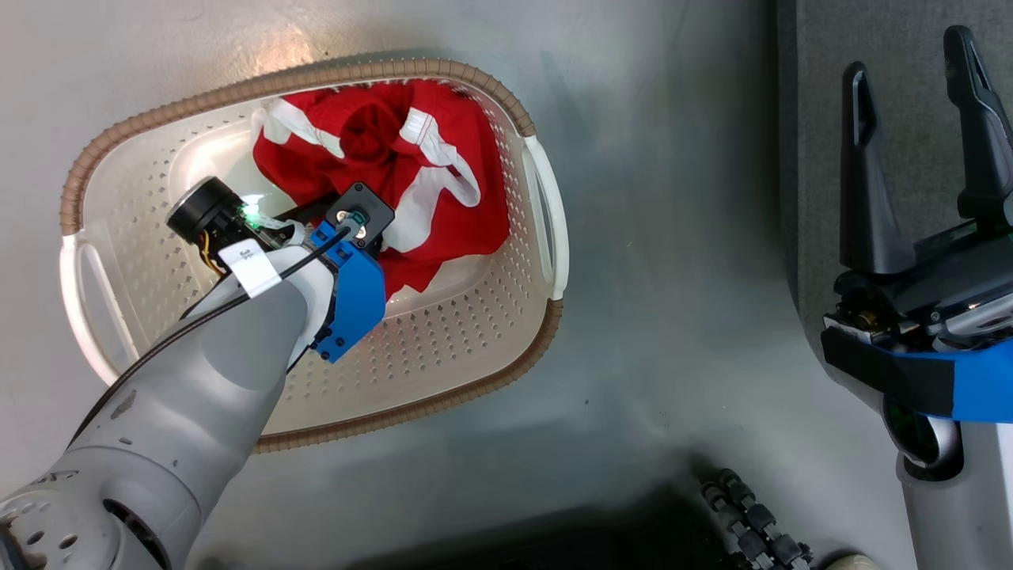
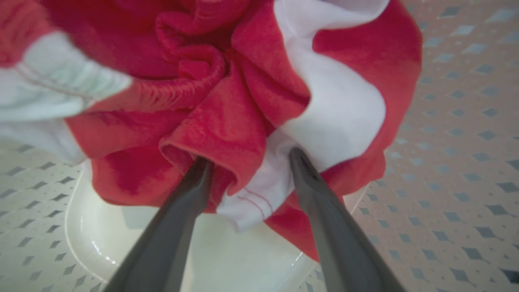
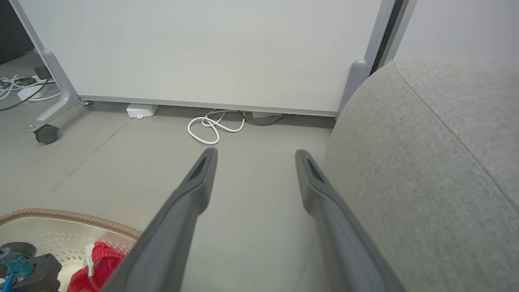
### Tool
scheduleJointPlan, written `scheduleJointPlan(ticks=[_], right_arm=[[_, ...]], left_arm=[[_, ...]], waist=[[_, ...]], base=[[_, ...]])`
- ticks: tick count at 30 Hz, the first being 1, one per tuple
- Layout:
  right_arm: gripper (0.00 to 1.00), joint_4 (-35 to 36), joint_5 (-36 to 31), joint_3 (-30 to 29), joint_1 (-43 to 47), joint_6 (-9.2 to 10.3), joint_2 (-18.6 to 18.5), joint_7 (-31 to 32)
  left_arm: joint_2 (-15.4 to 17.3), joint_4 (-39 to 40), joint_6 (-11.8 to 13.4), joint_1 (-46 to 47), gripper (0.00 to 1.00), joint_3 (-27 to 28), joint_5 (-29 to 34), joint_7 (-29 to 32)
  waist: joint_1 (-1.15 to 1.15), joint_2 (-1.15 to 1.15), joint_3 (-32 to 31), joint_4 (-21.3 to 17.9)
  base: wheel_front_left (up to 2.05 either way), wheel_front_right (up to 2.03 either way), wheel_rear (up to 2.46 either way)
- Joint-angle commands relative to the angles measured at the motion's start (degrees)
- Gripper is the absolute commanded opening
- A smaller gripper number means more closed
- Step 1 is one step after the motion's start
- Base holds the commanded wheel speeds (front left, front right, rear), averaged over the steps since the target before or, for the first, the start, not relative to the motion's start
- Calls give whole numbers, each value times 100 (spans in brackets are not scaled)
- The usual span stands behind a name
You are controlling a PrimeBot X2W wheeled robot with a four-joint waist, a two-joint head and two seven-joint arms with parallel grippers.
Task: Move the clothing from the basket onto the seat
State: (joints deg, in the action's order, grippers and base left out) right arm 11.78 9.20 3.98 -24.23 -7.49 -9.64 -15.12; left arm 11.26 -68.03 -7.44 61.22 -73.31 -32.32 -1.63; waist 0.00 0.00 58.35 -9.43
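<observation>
Red, white-striped soft fabric clothing [image 2: 227, 121] in the cream perforated plastic basket [image 1: 316, 75] lies between the parted jaws of the left gripper [image 2: 247, 158], placed to pinch a fold; the right gripper [image 3: 255, 152] hangs wide, empty.

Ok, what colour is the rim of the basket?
Brown, with a ribbed woven look; the basket rim shows best in the head view.

**Fig. 1.** The clothing [image 1: 380, 174], bright red soft fabric with white stripes and trim, is shown crumpled in 1 heap inside the basket [image 1: 475, 340], bunched toward the far right part of its bottom. The basket, a cream perforated oval with a brown woven-look rim and 2 white side handles, is set upright on the grey floor [image 1: 673, 237]. The seat [image 3: 425, 162], light grey upholstery with a rounded corner and 1 stitched seam, is seen to the right, apart from the basket.
</observation>
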Motion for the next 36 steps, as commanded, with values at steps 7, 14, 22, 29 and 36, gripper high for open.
scheduleJointPlan(ticks=[7,14,22,29,36], right_arm=[[100,51,-24,-8,-31,-2,-7,-5],[100,2,-54,-10,-86,-1,35,-5],[100,-116,2,-65,-63,-2,-3,-5],[100,-317,23,-91,70,-1,-29,-5],[100,-559,24,-159,317,-1,-61,-5]], left_arm=[[-7,-28,-2,128,0,-18,-47,-103],[-16,78,-3,76,0,-19,-233,-334],[-212,158,-3,-69,0,-20,-541,-874],[-379,269,-3,-349,0,-17,-805,-1267],[-398,674,18,-680,0,323,-879,-1363]], waist=[[0,0,118,-30],[0,0,-1,-1],[0,0,-420,166],[0,0,-1102,348],[0,0,-1961,546]], base=[[0,0,0],[0,0,0],[0,0,0],[0,0,0],[0,0,0]])
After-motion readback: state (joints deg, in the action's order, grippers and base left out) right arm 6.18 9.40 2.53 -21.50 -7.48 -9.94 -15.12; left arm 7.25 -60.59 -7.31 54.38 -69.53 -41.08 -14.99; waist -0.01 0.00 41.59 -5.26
